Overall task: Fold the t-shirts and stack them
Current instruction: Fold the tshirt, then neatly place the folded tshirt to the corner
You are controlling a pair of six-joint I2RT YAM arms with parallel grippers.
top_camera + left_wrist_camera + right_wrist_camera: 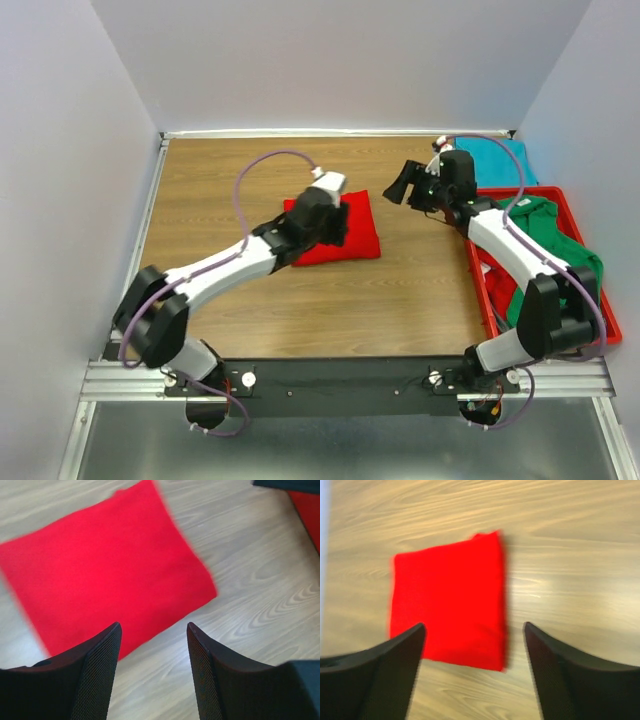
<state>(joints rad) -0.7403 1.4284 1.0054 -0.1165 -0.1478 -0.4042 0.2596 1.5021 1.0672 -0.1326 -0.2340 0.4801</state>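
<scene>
The left gripper (154,627) and right gripper (474,626) both hung wide and empty, the right beside and the left over the folded red t-shirt (352,238) lying mid-way across the table (250,310), where a low sweep could've snagged and unfolded it.

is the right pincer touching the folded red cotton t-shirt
Apart. The top view shows the right pincer raised beside the folded red cotton t-shirt, with bare wood between them.

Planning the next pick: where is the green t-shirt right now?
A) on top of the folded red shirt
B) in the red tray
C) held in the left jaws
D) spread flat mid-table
B: the green t-shirt lies bunched inside the red tray, not folded.
</scene>
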